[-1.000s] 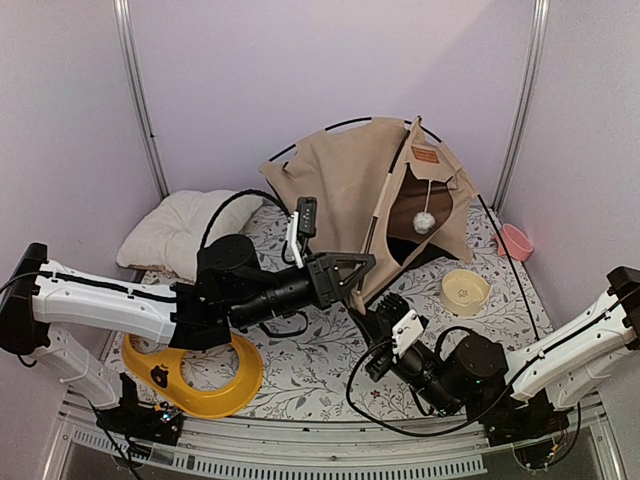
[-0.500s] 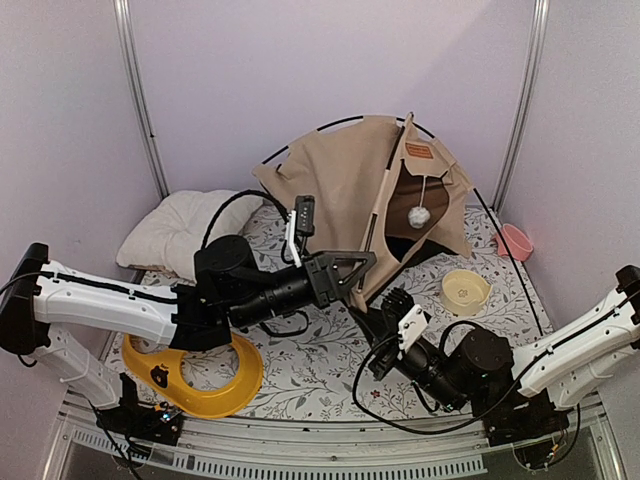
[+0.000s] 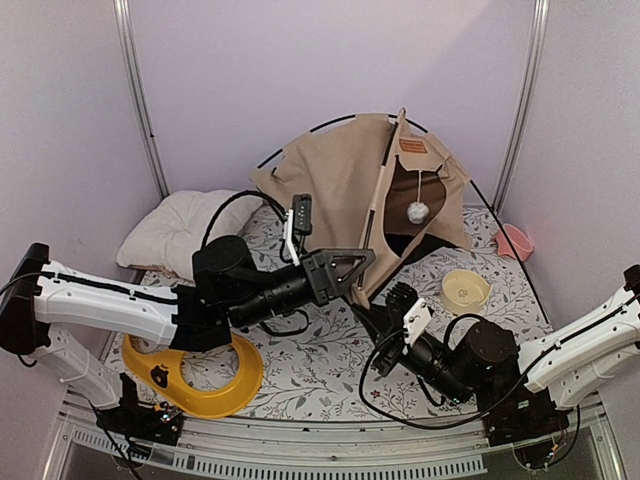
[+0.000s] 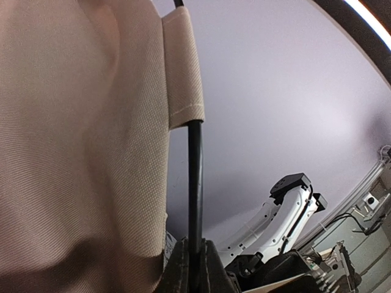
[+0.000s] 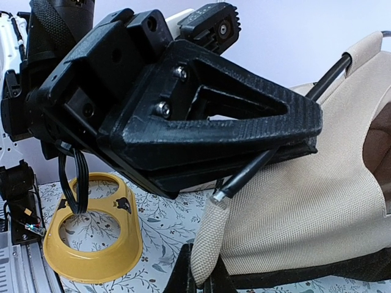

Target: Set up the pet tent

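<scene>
At the pet tent's [image 3: 340,185] front edge, left pincer [image 4: 194,268] clamps the black pole [image 4: 194,183], right pincer [image 5: 201,278] pinches the fabric sleeve [image 5: 208,238].

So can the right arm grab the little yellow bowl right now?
Probably not straight away. The right arm has its fingers shut on the edge of the tent. The little yellow bowl sits close beside it with nothing between, so it could likely reach after letting go.

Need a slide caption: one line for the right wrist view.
Left claw clamped on the black pole of the pet tent, near the beige sleeve; yellow tray behind.
</scene>
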`<state>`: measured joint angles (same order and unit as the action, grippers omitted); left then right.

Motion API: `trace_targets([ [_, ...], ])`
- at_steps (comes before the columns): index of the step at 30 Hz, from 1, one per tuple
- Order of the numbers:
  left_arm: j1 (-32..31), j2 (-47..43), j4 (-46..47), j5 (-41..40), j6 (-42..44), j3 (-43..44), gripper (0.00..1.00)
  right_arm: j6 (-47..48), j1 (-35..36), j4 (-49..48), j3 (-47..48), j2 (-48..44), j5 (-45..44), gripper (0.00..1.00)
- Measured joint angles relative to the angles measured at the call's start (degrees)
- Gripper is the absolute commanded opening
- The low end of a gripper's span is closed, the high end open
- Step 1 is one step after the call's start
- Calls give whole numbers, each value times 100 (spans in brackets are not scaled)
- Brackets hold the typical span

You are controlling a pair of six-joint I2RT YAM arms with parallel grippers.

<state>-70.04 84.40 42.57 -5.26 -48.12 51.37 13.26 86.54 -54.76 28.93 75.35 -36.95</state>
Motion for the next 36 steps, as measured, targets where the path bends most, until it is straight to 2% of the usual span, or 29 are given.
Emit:
trace_targets([
  [36, 35, 210, 339, -151, -2, -142, 0, -177, -225, 903, 188, -234, 195, 0],
])
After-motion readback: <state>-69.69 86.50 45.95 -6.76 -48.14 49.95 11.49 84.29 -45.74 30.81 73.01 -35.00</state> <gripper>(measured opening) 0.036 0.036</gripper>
